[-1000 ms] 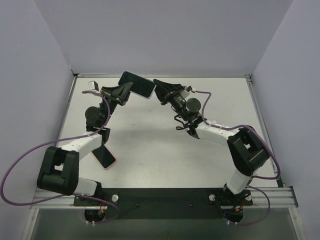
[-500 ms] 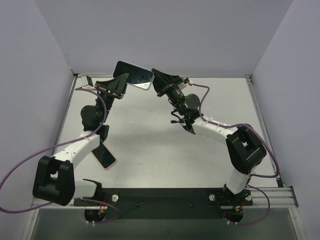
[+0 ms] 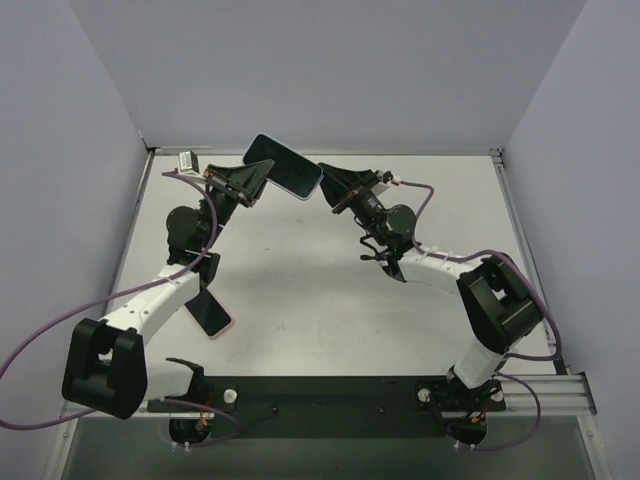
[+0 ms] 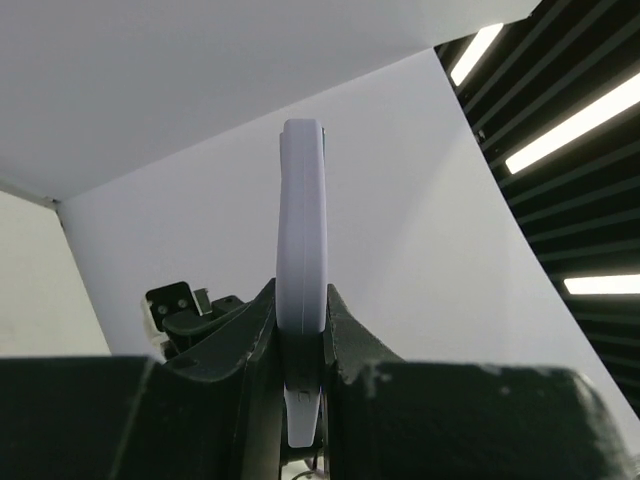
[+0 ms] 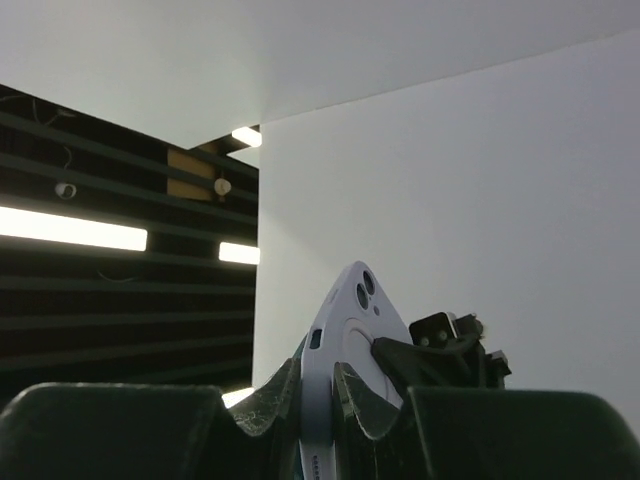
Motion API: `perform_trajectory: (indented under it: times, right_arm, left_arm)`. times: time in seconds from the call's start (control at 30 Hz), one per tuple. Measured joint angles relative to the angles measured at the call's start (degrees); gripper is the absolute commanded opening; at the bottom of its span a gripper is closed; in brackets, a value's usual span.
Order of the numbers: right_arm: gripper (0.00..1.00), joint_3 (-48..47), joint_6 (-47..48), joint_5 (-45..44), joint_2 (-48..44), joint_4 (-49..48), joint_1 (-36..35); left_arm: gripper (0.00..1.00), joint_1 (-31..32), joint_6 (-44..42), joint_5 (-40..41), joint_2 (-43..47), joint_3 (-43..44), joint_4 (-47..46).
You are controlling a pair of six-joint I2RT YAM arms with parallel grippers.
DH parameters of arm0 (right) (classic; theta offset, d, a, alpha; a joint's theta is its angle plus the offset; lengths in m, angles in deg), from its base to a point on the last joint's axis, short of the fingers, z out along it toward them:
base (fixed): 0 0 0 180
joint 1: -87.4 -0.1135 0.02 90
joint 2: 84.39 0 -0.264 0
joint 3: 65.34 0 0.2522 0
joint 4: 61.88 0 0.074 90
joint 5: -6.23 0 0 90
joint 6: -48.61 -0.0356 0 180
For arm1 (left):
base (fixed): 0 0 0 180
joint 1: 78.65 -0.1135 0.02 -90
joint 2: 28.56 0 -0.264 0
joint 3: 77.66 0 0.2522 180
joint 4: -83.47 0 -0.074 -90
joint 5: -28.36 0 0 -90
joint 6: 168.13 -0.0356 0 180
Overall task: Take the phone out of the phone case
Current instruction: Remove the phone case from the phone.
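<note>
A phone in a pale lavender case (image 3: 283,165) is held in the air at the back of the table, dark screen up. My left gripper (image 3: 256,180) is shut on its left end and my right gripper (image 3: 328,186) is shut on its right end. In the left wrist view the cased phone (image 4: 301,220) stands edge-on between my fingers (image 4: 300,305). In the right wrist view the back of the case (image 5: 350,320) shows its camera lenses, pinched at its edge by my right gripper (image 5: 318,368); the left gripper's finger (image 5: 420,352) lies on its back.
A second dark phone with a pink edge (image 3: 211,313) lies on the white table (image 3: 300,290) by the left arm's forearm. Pale walls close in the back and both sides. A black rail (image 3: 330,392) runs along the near edge.
Both grippers and the held phone have shifted together: it rose and tilted toward the left, then came back down and to the right. Both grips stay shut.
</note>
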Motion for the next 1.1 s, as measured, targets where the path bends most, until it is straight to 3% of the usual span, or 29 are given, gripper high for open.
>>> perform_trajectory:
  times: [0.17,0.4,0.73,1.1]
  right_arm:
    - [0.00,5.2,8.1,4.2,-6.5,1.2,1.5]
    - [0.01,5.2,20.9,9.4,-13.6,9.6,2.4]
    - [0.17,0.8,28.9,16.0,-12.3,15.6,4.1]
    - [0.22,-2.1,32.7,24.5,-9.5,20.3,4.5]
  left_arm:
    - [0.00,0.8,-0.9,-4.0,1.1,0.0,1.6]
    - [0.00,0.9,0.5,-6.8,1.9,0.0,0.0]
    - [0.00,-0.4,3.3,-7.0,-0.8,0.0,-1.3]
    - [0.00,-0.5,5.7,-9.1,-4.4,0.0,-2.9]
